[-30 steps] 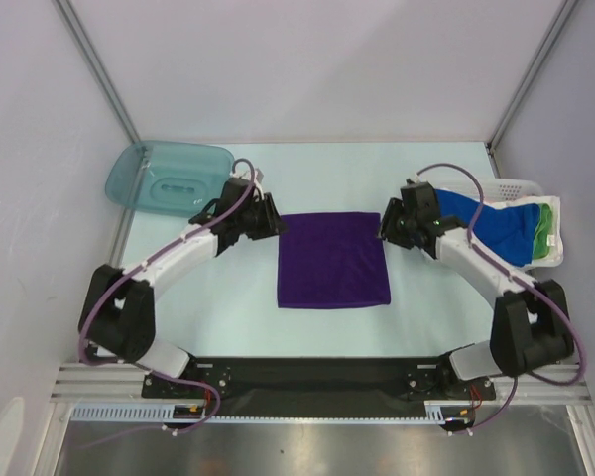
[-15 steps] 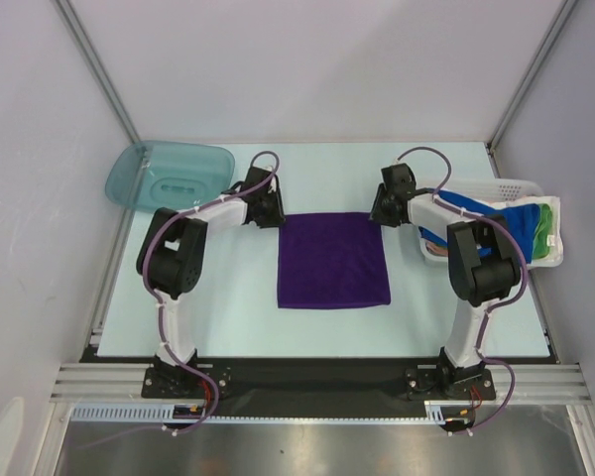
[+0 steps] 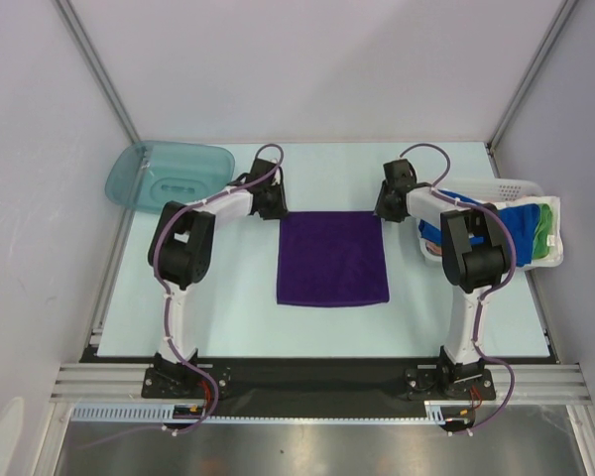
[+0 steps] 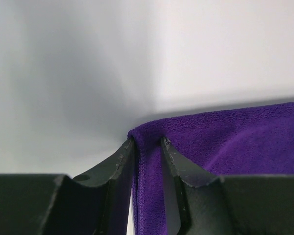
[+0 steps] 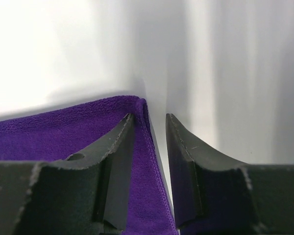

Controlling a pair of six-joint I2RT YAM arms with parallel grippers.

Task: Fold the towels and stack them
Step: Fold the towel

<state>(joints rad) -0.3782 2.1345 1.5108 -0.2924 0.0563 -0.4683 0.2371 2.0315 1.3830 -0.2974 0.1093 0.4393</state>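
Overhead: purple towel (image 3: 332,258) lies flat mid-worktop (image 3: 228,317). Left jaws sit at its far-left corner, right jaws at its far-right corner. Blue towel (image 3: 521,228) and green towel (image 3: 546,226) are bunched in the white basket (image 3: 496,185) at right; teal tub (image 3: 169,176) far left.

Left wrist: jaws part-open, straddling the towel's corner hem, fabric between the fingers (image 4: 120,161), not visibly pinched.

Right wrist: jaws part-open, one finger over the towel, its edge in the gap, bare worktop showing between.
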